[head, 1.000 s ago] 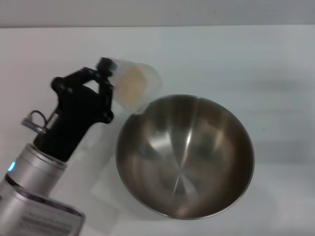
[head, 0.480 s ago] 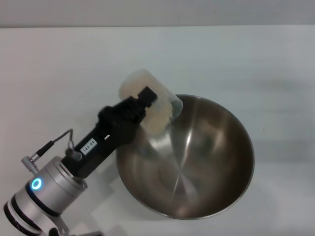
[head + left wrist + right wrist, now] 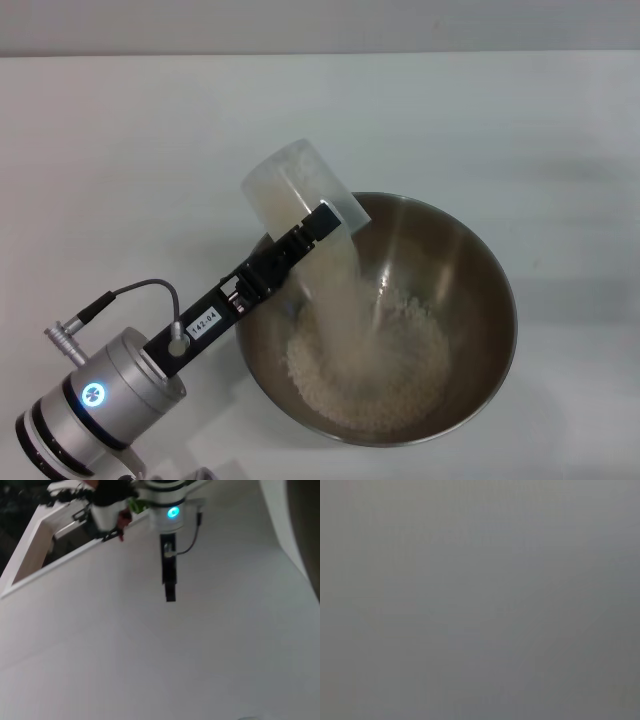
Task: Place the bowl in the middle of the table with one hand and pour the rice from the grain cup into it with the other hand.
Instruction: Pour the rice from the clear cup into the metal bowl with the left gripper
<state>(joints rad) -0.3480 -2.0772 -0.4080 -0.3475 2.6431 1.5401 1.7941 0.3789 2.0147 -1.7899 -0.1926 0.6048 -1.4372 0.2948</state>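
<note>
I see the white table [image 3: 520, 130] carrying the steel bowl [image 3: 480, 300], sitting just right of my left gripper [image 3: 310, 235].

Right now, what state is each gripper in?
Left gripper: closed on the grain cup, tipped over the bowl, rice pouring.
Right gripper: part open, empty.

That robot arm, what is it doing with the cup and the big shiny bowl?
The left gripper is holding a plastic cup tipped over the edge of a big metal bowl on the white table. Rice is streaming out of the cup and piling up at the bottom of the bowl. A good heap is already in there. The other arm is holding nothing.
</note>
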